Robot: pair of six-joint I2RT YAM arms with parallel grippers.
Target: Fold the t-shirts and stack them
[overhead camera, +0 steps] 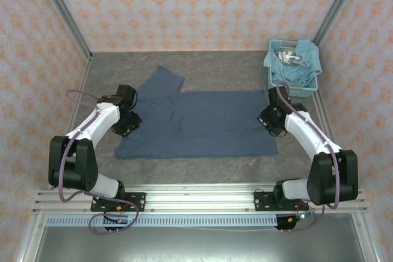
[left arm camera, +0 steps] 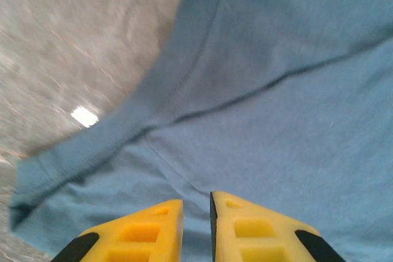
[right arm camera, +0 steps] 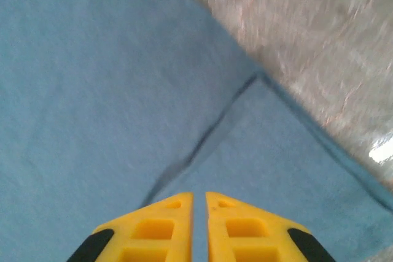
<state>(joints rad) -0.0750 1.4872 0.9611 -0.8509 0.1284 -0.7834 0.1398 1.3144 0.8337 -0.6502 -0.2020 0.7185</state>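
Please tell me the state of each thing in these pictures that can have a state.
dark t-shirt: laid flat but partly folded over, not stacked.
lighter t-shirt: crumpled, lying in the basket.
basket: upright, holding the lighter t-shirt.
left claw: slightly open, just above the dark t-shirt.
right claw: slightly open, just above the dark t-shirt.

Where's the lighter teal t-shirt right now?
Top view: the teal t-shirt is bundled in the light-blue basket at the far right corner of the table, just beyond the right gripper.
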